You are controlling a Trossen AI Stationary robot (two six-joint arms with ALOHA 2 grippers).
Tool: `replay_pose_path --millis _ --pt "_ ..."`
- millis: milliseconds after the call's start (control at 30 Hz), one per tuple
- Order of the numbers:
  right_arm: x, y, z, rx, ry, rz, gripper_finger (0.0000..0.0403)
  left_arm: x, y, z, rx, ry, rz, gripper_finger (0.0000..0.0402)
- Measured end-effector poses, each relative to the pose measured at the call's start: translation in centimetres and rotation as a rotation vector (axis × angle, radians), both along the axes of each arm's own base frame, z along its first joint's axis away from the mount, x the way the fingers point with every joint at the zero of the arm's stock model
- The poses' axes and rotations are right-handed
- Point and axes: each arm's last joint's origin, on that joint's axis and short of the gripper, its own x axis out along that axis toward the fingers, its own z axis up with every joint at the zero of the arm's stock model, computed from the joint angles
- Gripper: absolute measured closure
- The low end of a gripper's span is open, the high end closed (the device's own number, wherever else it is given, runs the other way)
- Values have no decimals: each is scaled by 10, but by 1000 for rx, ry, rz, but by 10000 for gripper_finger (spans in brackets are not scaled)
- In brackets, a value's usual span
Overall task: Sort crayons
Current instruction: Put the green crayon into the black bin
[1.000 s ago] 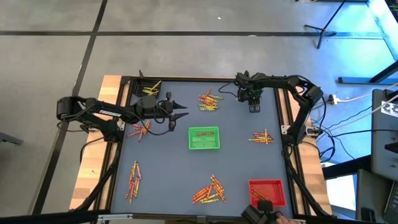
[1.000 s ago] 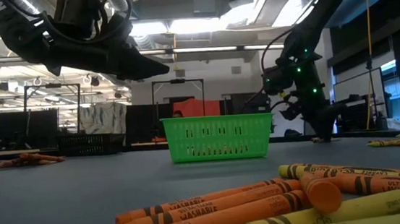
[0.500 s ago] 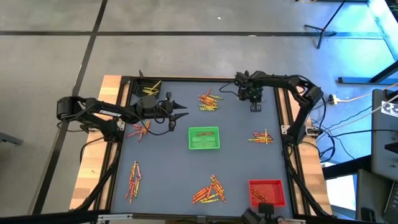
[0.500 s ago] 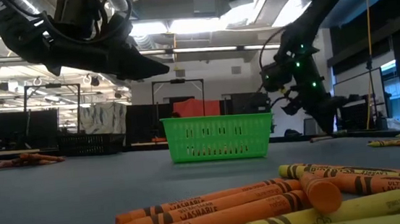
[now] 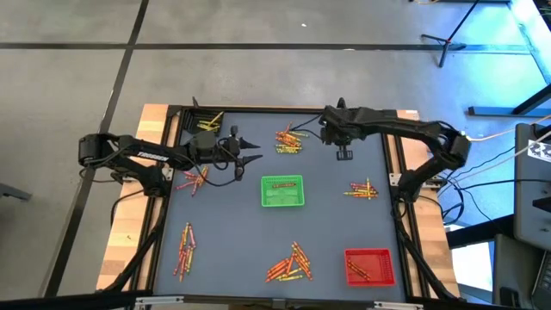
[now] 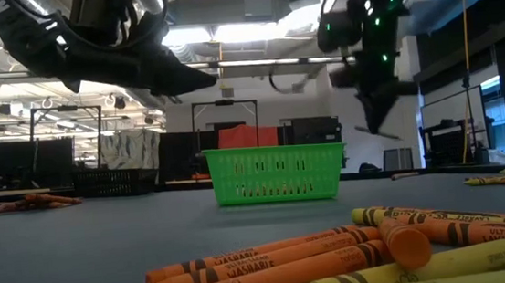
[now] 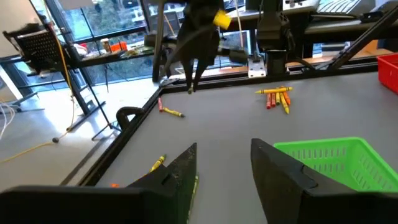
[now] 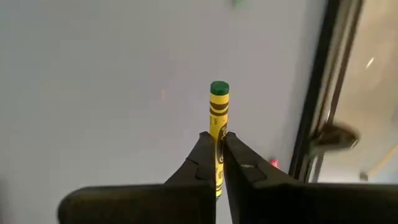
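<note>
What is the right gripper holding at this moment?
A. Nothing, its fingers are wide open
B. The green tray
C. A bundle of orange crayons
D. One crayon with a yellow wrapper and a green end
D: in the right wrist view the right gripper is shut on one crayon, yellow-wrapped with a green end, which sticks out past its fingertips above the table.

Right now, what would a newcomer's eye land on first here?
The right gripper, raised above the table's far side, its jaws shut on a green-tipped crayon. Next, the green tray at the table's centre, ringed by scattered crayon piles, with the red tray in the near right corner.
</note>
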Motion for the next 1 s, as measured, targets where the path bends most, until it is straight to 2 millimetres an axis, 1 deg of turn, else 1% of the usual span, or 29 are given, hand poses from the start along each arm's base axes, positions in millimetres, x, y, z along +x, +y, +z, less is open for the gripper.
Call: replay_pose_path --millis 67,167,300,567,733,833,1000 --pt "5 9 9 -18 -112 31 398 0 0 0 -1 2 -1 239" --pt "10 22 16 0 -272 103 399 1 -2 0 0 2 -10 216" --pt "16 34 23 23 -472 171 400 2 -7 0 2 -1 -22 210" --pt "35 51 17 33 -793 328 399 6 -14 4 15 -16 9 211" --pt "43 64 15 20 -968 401 398 6 -15 4 14 -16 6 211" --pt "45 72 15 68 -1033 437 397 6 -15 4 14 -16 7 211" --pt "57 86 11 99 -1106 480 397 7 -15 4 10 -20 11 211"
